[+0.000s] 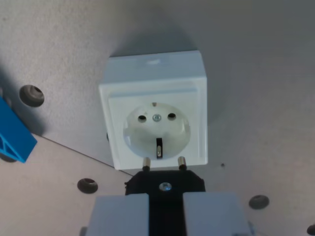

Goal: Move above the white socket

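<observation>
A white square socket (156,110) stands on the grey board in the middle of the wrist view, its round recess with two holes and a centre screw facing the camera. My gripper (166,209) fills the bottom of the view, its two pale grey fingers (120,216) shut on a black plug (165,183). The plug's two metal pins point up at the socket's lower edge, just short of the recess. The plug's lower part is hidden between the fingers.
A blue block (12,132) lies at the wrist view's left edge. The grey board (256,59) has several round screw holes, one at the left (31,95), one below the socket's left (87,185) and one at the lower right (258,201).
</observation>
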Tool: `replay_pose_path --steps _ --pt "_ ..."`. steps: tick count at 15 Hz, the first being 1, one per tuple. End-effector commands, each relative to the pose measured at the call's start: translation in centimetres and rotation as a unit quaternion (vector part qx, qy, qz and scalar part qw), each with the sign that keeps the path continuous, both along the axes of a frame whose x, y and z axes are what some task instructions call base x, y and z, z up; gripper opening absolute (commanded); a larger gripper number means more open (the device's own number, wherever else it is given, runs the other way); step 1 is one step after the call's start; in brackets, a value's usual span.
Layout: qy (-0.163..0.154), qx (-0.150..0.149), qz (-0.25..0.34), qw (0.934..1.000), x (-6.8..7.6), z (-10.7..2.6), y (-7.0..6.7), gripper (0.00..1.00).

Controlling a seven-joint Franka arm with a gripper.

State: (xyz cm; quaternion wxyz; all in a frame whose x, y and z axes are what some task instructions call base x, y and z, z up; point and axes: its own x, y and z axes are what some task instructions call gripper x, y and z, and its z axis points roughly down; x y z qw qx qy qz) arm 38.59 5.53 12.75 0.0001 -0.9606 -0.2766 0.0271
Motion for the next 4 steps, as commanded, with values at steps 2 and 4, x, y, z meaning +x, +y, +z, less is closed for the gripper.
replay_pose_path --steps 2,4 --pt "-0.064 -0.015 0.038 0.9971 -0.71 -1.23 0.18 0.00" --pt "-0.064 -0.013 0.034 0.9973 -0.76 -1.43 0.26 0.00"
